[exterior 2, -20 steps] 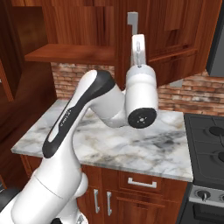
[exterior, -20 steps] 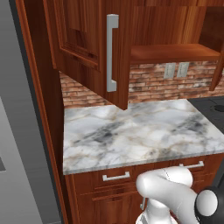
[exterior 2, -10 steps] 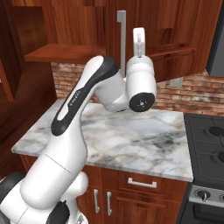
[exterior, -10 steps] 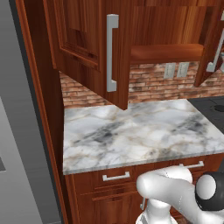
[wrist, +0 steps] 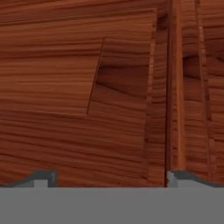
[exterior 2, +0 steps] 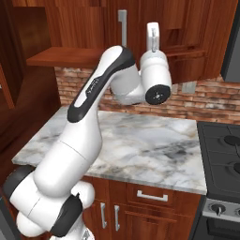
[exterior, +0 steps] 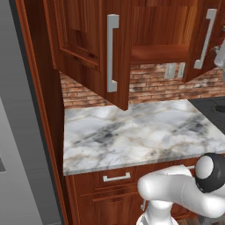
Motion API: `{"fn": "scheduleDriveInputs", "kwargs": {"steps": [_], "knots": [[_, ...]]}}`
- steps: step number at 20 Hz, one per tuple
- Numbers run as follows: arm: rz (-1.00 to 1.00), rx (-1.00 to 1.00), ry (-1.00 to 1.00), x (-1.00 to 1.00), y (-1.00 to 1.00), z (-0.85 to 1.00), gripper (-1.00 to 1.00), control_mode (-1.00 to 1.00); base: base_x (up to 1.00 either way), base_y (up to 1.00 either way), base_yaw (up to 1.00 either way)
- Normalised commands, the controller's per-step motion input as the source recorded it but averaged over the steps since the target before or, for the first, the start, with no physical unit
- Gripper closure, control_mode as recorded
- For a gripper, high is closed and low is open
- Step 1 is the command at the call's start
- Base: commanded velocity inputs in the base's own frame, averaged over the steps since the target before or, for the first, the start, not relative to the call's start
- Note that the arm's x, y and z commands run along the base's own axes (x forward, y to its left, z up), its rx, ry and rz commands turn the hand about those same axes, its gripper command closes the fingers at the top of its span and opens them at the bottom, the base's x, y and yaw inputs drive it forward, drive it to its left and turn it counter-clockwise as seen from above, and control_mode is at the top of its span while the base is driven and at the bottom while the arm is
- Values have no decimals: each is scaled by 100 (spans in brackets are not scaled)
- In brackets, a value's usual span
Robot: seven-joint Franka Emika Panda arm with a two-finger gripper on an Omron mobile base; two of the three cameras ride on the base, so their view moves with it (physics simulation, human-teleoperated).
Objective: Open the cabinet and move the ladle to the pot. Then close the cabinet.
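Since a second ago, the right door is swinging inward and your arm is shifting left with it. Your gripper [exterior 2: 152, 31] is standing fully spread and holding nothing, raised beside the right door's handle [exterior 2: 123, 27]. The cabinet [exterior: 154, 26] is standing with both doors open; I can't make out the ladle inside. You're wanting to push the right door closed.

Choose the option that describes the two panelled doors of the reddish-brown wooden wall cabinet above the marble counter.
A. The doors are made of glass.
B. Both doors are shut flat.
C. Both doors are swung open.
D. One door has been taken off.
C: in the left base view the left door and the right door of the reddish-brown wooden wall cabinet both angle outward, exposing its shelf.
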Motion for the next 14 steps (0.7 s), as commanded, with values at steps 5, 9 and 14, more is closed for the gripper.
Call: {"fn": "scheduleDriveInputs", "kwargs": {"steps": [5,9,14], "knots": [[1,0,0,61,0,-1,-100,-100,0,0,0],[1,0,0,62,0,-9,-100,-100,0,0,0],[0,0,0,64,0,-17,-100,-100,0,0,0]]}}
